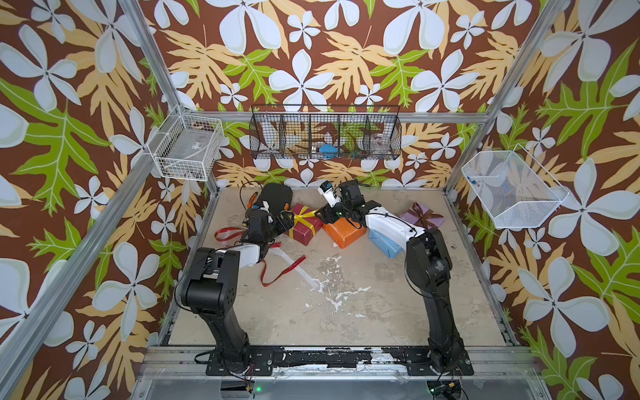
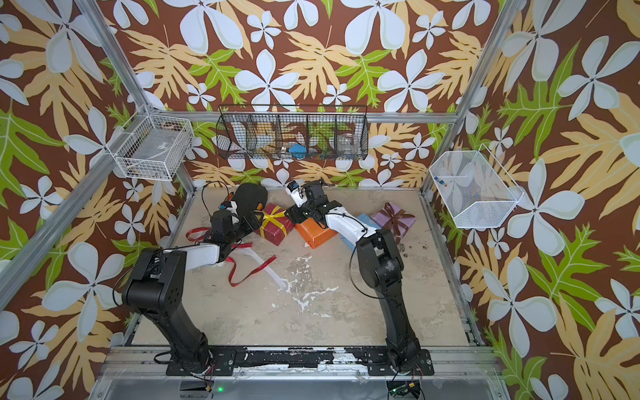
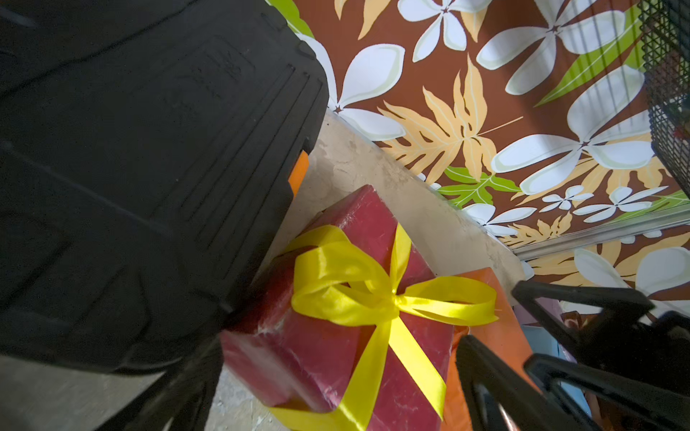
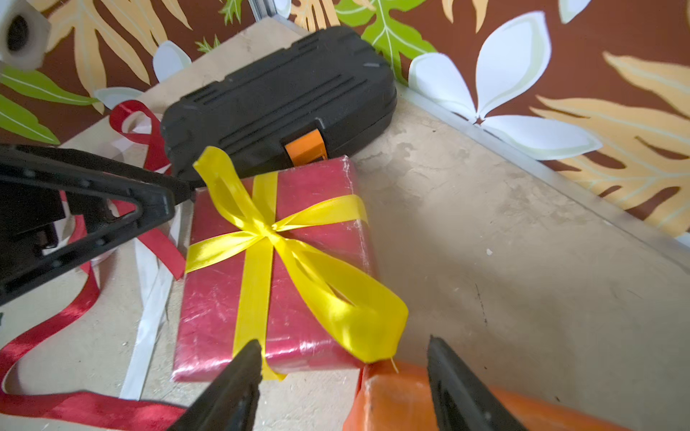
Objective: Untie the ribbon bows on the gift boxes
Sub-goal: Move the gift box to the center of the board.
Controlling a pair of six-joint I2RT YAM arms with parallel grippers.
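A dark red gift box (image 1: 300, 231) (image 4: 216, 298) carries a tied yellow ribbon bow (image 3: 392, 302) (image 4: 269, 227). My left gripper (image 3: 338, 343) (image 1: 284, 221) is open, with its jaws on either side of this box. My right gripper (image 4: 343, 339) (image 1: 323, 215) is open above the gap between the dark red box and the orange box (image 1: 343, 234) (image 4: 395, 403); one yellow loop hangs free between its jaws. The light blue box (image 1: 382, 244) lies partly under my right arm. A brown bow (image 1: 420, 214) is tied on the lilac box (image 1: 433, 221). Red ribbon (image 1: 278, 273) and white ribbon (image 1: 304, 273) lie loose.
A black tool case (image 1: 275, 196) (image 3: 149, 168) with an orange latch touches the dark red box at the back. A white wire basket (image 1: 188, 145), a black wire rack (image 1: 325, 135) and a white mesh basket (image 1: 512, 188) hang on the walls.
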